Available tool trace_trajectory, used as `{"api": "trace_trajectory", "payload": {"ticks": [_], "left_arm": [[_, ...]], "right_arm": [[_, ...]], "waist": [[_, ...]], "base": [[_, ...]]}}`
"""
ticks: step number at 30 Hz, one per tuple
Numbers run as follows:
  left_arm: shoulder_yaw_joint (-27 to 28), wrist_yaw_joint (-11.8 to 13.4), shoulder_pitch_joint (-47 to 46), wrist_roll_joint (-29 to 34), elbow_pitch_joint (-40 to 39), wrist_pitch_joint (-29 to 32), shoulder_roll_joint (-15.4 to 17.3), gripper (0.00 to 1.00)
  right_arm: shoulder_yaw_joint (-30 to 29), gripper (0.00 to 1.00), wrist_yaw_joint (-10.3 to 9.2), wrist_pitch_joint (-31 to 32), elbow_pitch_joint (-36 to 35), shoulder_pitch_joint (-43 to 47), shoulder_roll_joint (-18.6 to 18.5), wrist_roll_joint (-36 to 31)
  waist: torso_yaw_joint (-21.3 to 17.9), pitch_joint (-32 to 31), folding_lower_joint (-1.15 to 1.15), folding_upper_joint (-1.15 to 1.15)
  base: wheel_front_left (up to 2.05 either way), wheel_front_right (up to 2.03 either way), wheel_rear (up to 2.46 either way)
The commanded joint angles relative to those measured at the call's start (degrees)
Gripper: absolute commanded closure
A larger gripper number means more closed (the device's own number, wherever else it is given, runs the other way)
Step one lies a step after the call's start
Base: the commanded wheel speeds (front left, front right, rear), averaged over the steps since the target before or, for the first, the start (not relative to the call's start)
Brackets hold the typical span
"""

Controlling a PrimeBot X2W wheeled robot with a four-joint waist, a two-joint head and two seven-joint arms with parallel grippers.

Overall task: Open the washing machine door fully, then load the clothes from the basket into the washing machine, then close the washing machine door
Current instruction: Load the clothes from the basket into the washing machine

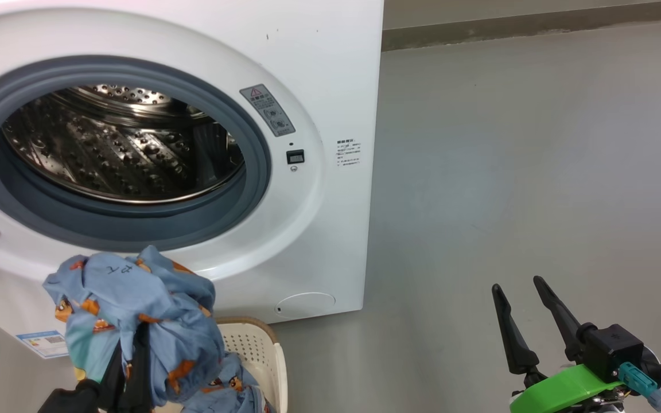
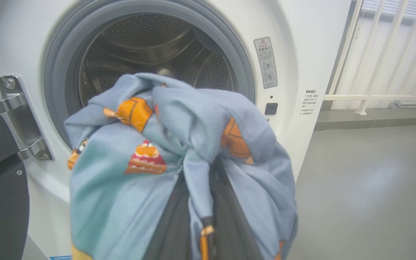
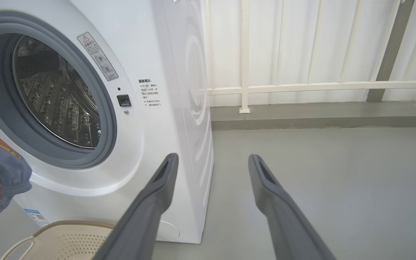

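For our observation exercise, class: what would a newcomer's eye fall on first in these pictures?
The bundle of light blue clothes, held up in front of the washing machine. Behind it, the shiny steel drum gapes empty. At lower right, the right end effector hangs open over grey floor.

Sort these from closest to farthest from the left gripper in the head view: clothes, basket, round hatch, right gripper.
1. clothes, gripped by the left gripper.
2. basket, just below-right.
3. round hatch, low on the washer.
4. right gripper, far right.

head: downward | left wrist: close (drum [image 2: 139, 43] ahead) | right wrist: oblique | 3 share washing machine [image 1: 330, 86]
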Motion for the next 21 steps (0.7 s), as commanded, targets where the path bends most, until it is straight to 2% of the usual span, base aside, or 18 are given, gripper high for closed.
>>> {"api": "trace_trajectory", "payload": {"ticks": [1, 10, 21], "left_arm": [[1.4, 0.35, -0.88, -0.58, -1.15, -0.37, 0.53, 1.0], [1.91, -0.06, -3.35, -1.72, 0.39, -0.37, 0.52, 1.0], [4.0, -0.21, -10.91, -2.44, 1.24, -0.37, 0.52, 1.0]], "right_arm": [[0.95, 0.0, 0.09, -0.28, -1.62, -0.69, -0.07, -0.85], [0.9, 0.0, 0.09, -0.28, -1.67, -1.18, 0.05, -0.73], [1.23, 0.0, 0.09, -0.28, -2.19, -3.59, 0.13, -0.51]], "waist": [[0.17, 0.17, 0.0, 0.0], [0.15, 2.66, 0.0, 0.0], [-1.35, 10.23, 0.0, 0.0]], "base": [[0.0, 0.0, 0.0], [0.0, 0.0, 0.0], [0.0, 0.0, 0.0]]}}
